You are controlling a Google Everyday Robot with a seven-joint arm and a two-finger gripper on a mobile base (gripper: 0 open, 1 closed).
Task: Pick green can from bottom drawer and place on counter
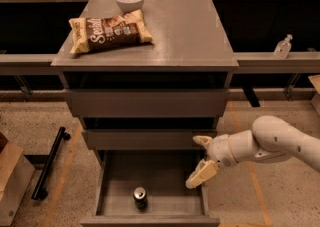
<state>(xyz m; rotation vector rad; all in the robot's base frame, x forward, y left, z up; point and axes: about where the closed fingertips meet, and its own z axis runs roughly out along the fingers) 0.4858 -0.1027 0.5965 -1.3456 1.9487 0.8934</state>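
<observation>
The green can (pixel 140 197) stands upright in the open bottom drawer (pixel 170 191), near its front and left of centre, with its silver top showing. My gripper (pixel 199 159) hangs over the drawer's right side, just in front of the middle drawer's front. It is open and empty, with one finger (pixel 202 141) up and the other (pixel 201 175) down. The can lies to the lower left of the gripper, well apart from it. The counter (pixel 185 26) is the grey top of the cabinet above.
A brown chip bag (pixel 107 32) and a white bowl (pixel 129 0) sit on the counter's left and back. A small clear bottle (pixel 282 47) stands on the ledge at right. A black bar (pixel 48 170) and a cardboard box (pixel 11 181) lie on the floor at left.
</observation>
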